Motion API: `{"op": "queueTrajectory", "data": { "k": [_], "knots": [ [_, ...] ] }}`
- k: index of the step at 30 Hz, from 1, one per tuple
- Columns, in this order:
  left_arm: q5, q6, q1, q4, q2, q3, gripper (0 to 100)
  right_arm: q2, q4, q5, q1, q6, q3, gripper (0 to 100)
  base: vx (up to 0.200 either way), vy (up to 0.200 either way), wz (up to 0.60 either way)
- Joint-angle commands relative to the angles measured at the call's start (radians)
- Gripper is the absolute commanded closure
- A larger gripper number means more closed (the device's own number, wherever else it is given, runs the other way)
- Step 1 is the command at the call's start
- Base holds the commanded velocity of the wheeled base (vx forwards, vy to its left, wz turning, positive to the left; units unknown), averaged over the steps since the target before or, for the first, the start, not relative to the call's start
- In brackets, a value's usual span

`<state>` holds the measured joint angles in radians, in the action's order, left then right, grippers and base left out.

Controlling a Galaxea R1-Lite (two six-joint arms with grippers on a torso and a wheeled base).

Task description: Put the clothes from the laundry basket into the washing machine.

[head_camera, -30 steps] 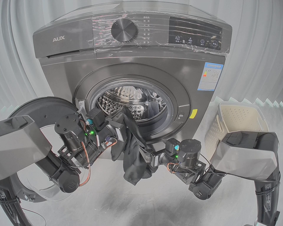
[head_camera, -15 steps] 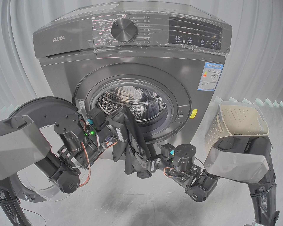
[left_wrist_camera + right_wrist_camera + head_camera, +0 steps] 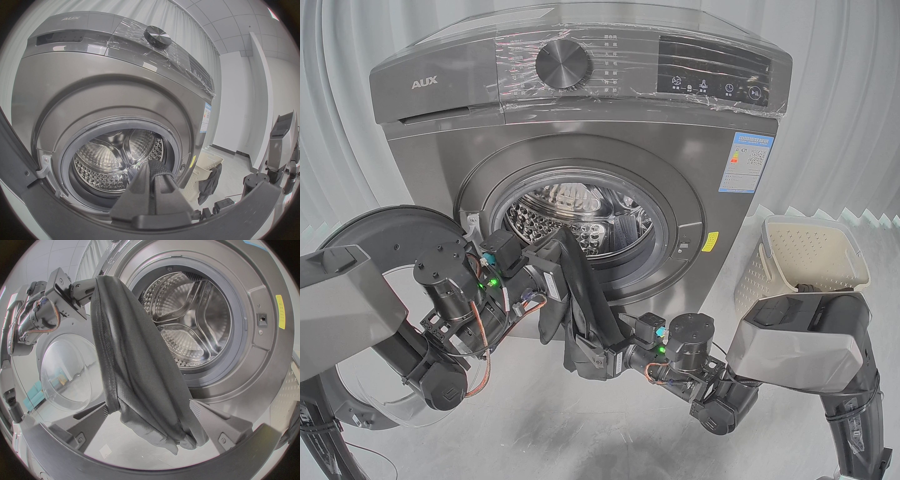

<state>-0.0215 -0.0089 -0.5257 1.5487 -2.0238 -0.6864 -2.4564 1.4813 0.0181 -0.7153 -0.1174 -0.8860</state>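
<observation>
The grey washing machine [image 3: 581, 144] stands with its drum [image 3: 581, 212] showing through the round opening. My left gripper [image 3: 565, 242] sits at the opening's lower left rim, shut on the top of a dark garment [image 3: 582, 306]. The cloth hangs down in front of the machine. The left wrist view has the same pinched fabric [image 3: 156, 171] between my left gripper's [image 3: 154, 170] two closed fingers. My right gripper [image 3: 589, 354] is below, open, and the garment's lower end [image 3: 137, 371] hangs between its spread fingers [image 3: 215, 422].
The round door [image 3: 394, 240] is swung open to the left, beside my left arm. A cream laundry basket [image 3: 812, 247] stands on the floor right of the machine, with another dark cloth [image 3: 210, 184] draped over its rim. Bare grey floor lies in front.
My right arm has moved left, under the hanging garment, and the cloth's lower end has bunched up around its gripper. The left gripper has stayed at the rim.
</observation>
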Motion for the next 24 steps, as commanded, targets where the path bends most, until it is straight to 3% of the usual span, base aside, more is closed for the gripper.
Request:
{"op": "queueTrajectory", "data": {
  "k": [1,11,24],
  "knots": [
    [0.000,0.000,0.001,0.001,-0.004,0.001,100,0.042,0.001,0.002,0.000,-0.002,0.018,0,0.000,0.000,0.00],
    [0.000,0.004,0.001,0.001,-0.009,-0.001,100,0.059,0.001,0.011,-0.029,-0.002,0.090,0,0.000,0.000,0.00],
    [0.000,0.004,0.000,0.001,-0.003,-0.001,100,-0.081,-0.018,0.019,-0.030,0.019,-0.050,0,0.000,0.000,0.00]
  ]
}}
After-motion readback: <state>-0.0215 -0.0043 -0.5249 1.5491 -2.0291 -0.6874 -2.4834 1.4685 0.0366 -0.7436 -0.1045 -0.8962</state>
